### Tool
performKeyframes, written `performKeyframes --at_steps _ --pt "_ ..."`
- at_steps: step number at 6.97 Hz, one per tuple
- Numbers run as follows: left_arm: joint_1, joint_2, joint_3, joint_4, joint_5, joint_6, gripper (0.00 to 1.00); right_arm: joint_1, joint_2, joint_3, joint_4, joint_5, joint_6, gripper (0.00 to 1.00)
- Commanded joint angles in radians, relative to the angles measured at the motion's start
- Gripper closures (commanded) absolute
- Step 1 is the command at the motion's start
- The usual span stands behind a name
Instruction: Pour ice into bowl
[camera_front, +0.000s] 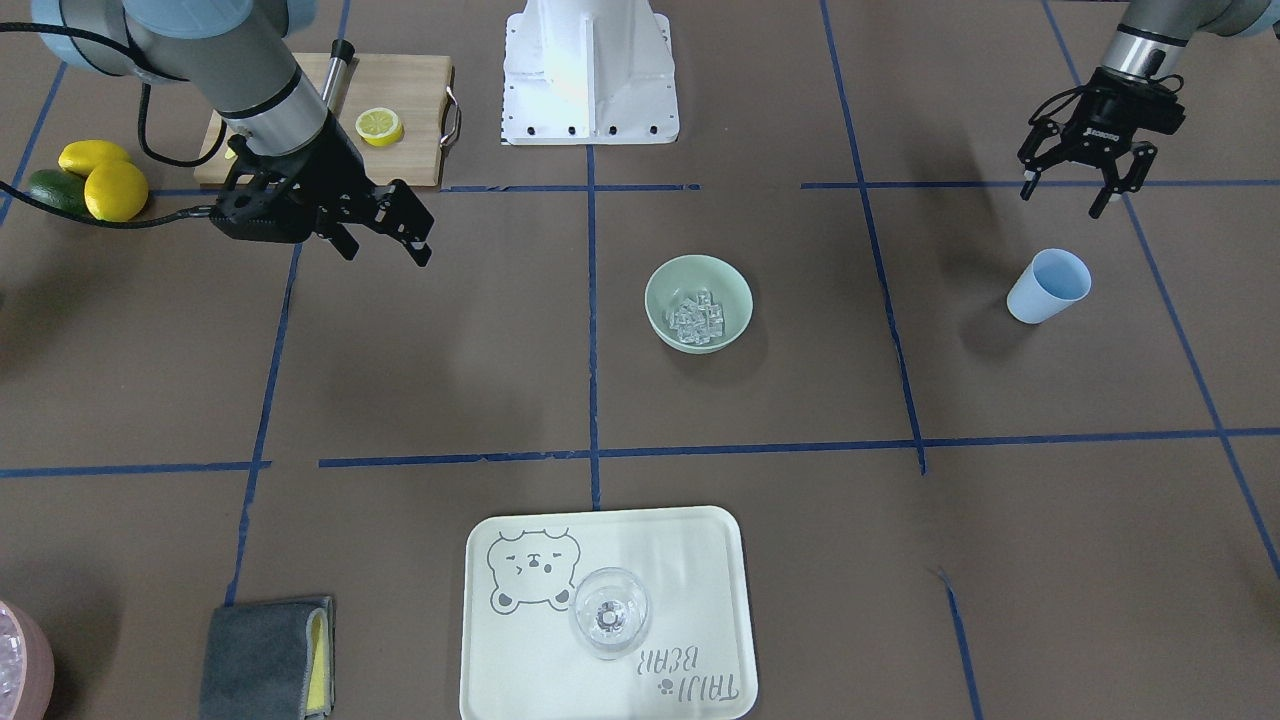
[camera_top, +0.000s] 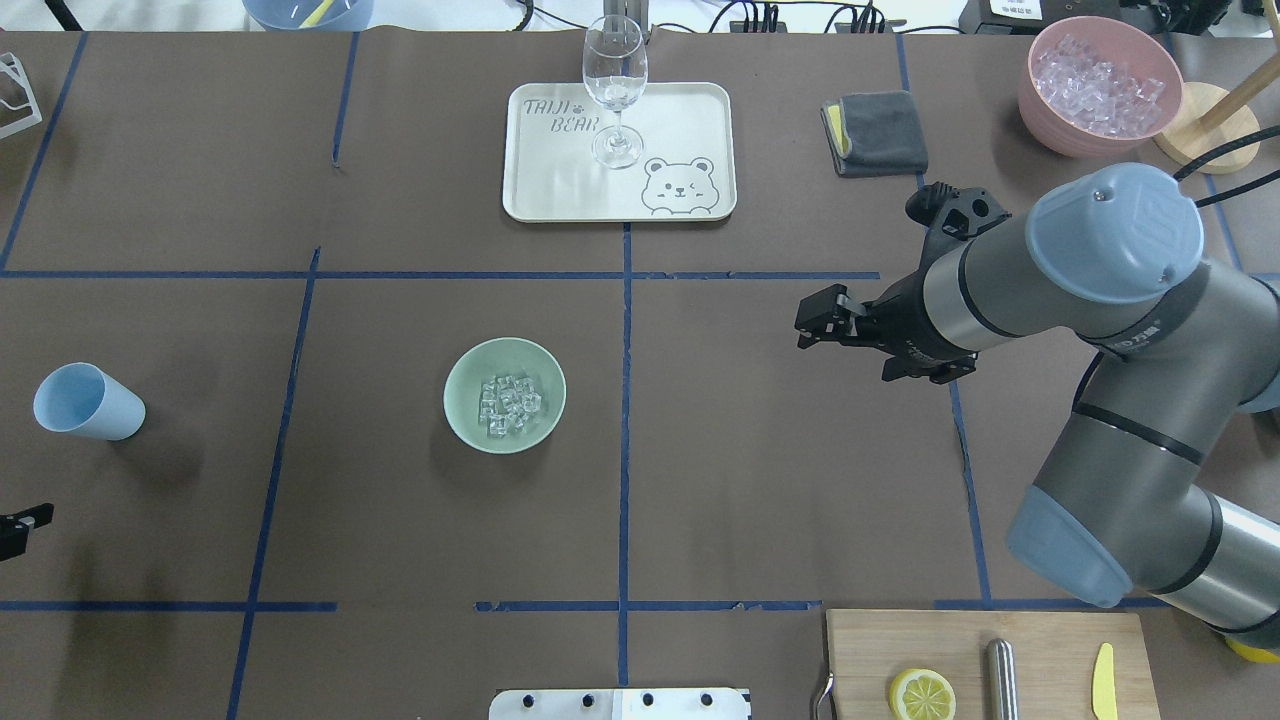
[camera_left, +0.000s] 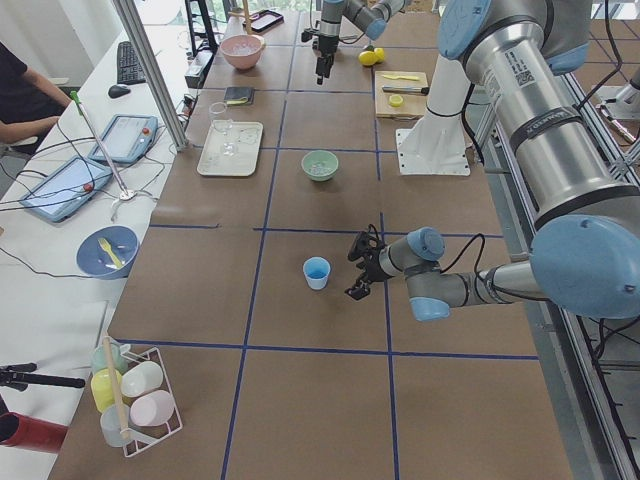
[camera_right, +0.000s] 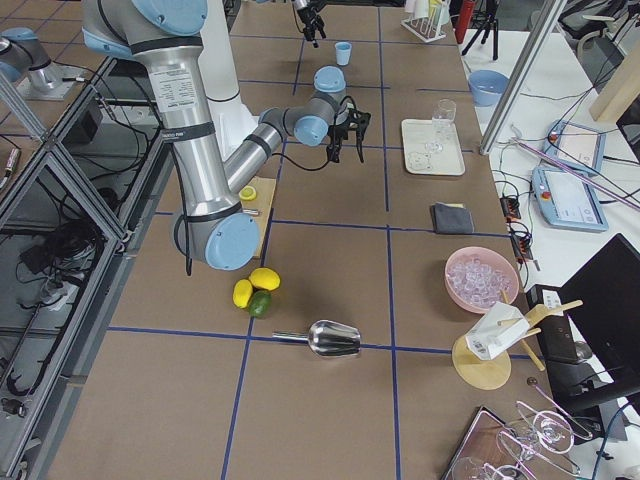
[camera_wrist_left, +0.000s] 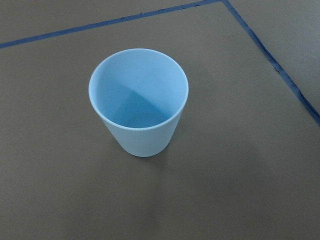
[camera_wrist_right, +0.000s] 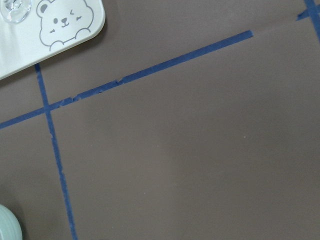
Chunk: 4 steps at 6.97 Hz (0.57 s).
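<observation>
Cup (camera_wrist_left: 137, 105) stands near left gripper (camera_front: 1062, 200); ice (camera_front: 698, 315) in bowl (camera_front: 668, 280) well apart.

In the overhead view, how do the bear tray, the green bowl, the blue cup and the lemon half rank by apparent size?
Largest to smallest:
1. bear tray
2. green bowl
3. blue cup, only somewhat smaller than the bowl
4. lemon half

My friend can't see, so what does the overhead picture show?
A mint-green bowl holding ice sits mid-table. An empty blue cup stands at left, the open right gripper hovers at right, a wine glass on a tray beyond.
</observation>
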Motion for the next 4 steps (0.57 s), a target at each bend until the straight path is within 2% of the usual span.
performKeyframes --at_steps 1,2,3,4 --pt "-0.208 -0.010 0.014 -0.006 -0.221 0.220 0.00 -0.074 0.049 -0.011 0.000 -0.026 0.063 0.00" --pt "-0.332 -0.044 0.023 0.010 -0.297 0.285 0.00 -0.154 0.092 -0.023 0.000 -0.169 0.091 0.00" --pt "-0.413 -0.073 0.045 0.042 -0.404 0.292 0.00 -0.187 0.155 -0.083 0.000 -0.213 0.144 0.00" --pt "-0.533 -0.145 0.057 0.139 -0.513 0.298 0.00 -0.207 0.227 -0.161 0.000 -0.221 0.187 0.00"
